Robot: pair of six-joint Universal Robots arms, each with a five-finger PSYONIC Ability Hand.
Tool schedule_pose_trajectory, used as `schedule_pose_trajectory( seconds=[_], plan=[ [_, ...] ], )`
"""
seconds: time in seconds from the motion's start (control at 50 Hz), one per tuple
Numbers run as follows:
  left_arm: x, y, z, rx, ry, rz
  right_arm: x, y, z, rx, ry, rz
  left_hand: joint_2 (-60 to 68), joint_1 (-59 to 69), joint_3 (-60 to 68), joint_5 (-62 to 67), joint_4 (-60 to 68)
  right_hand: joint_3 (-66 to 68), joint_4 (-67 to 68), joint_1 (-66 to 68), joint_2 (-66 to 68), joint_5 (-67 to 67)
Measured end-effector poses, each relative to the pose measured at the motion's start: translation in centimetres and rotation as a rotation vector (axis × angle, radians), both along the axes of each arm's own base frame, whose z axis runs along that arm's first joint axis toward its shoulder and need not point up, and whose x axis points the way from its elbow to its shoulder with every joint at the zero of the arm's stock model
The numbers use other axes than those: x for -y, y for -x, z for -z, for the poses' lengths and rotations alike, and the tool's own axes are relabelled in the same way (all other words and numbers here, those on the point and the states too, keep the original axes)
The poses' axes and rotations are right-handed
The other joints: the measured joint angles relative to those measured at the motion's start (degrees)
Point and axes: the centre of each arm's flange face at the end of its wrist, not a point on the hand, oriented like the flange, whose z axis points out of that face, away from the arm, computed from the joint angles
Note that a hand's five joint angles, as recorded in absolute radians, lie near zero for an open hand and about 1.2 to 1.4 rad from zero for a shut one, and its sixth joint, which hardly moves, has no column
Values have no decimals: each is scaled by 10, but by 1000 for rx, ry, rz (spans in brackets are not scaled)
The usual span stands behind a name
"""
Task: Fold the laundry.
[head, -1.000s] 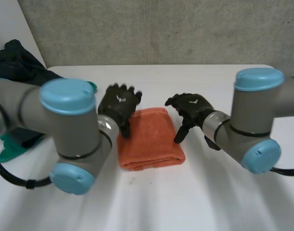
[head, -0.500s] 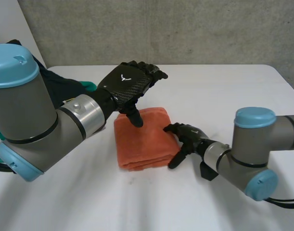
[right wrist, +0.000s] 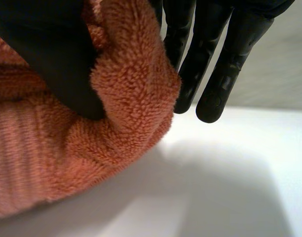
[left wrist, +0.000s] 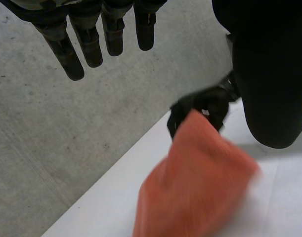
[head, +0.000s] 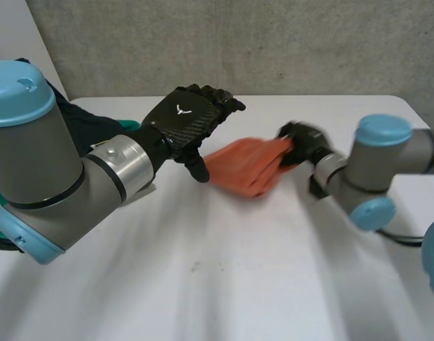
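While the left hand (head: pixel 192 128) hovers over the worktop (head: pixel 224 284) in the head view, fingers loosely spread and holding nothing, the right hand (head: pixel 302 143) clamps one end of the orange towel (head: pixel 243 169); the towel sits bunched between the two hands and seems raised at the held end, though blur leaves that uncertain. In the left wrist view, the left hand's fingers (left wrist: pixel 86 47) hang off to the side of the towel (left wrist: pixel 195 182); the right hand (left wrist: pixel 202 106) holds its far tip. In the right wrist view, the thumb (right wrist: pixel 52 59) pinches the towel (right wrist: pixel 126 113) against the fingers (right wrist: pixel 210 54).

Fuzzy terry towel (right wrist: pixel 126 94) — matt table (head: pixel 238 284)
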Motion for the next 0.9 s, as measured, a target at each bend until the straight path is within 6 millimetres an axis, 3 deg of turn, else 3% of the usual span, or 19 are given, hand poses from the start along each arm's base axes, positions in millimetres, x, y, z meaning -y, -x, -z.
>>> schedule_pose_trajectory(
  seconds=[0.06,0.08,0.1,0.2,0.24,0.26,0.3,0.38,0.48,0.62,0.66,0.68,0.7,0.72,0.9],
  plan=[
    [2,0,-2,-4,5,-3,34,29,-8,-3,54,104,0,0,0,0,0,0,0,0,0,1],
    [3,0,-3,-6,9,-5,55,48,-13,-12,89,167,0,0,0,0,0,0,0,0,0,6],
    [3,0,-3,-6,9,-5,55,48,-13,-12,89,167,0,0,0,0,0,0,0,0,0,6],
    [7,2,-5,-13,18,-6,107,112,-16,-85,175,357,0,0,0,0,0,0,0,0,0,6],
    [8,2,-5,-13,19,-5,112,120,-15,-97,183,377,0,0,0,0,0,0,0,0,0,6],
    [9,3,-4,-13,19,-5,125,142,-13,-136,205,429,0,0,0,0,0,2,0,0,4,10],
    [10,4,-3,-12,17,-5,128,148,-12,-148,211,442,0,0,0,0,0,2,0,0,4,10],
    [14,6,3,-5,7,-5,146,191,-6,-247,250,519,0,0,0,0,0,4,2,0,5,10],
    [17,9,13,8,-13,-3,155,225,-5,-321,279,566,0,0,0,0,0,4,2,0,5,10],
    [21,12,29,27,-43,-2,159,241,-7,-347,306,547,0,0,0,0,0,-15,-17,-15,-5,-8],
    [22,12,32,31,-49,-1,160,241,-7,-351,313,532,0,0,0,0,0,-213,-204,-191,-210,-191],
    [22,13,33,33,-52,-1,160,241,-7,-354,314,528,0,0,0,0,0,-213,-204,-191,-210,-191],
    [22,13,34,34,-53,-1,160,240,-7,-360,317,523,0,0,0,0,0,-406,-397,-288,-407,-382],
    [23,13,35,35,-55,0,160,240,-7,-369,319,520,0,0,0,0,0,-496,-502,-304,-485,-463],
    [22,13,34,33,-56,1,161,251,0,-527,337,568,0,0,0,0,0,-551,-547,-306,-523,-494]
  ],
)
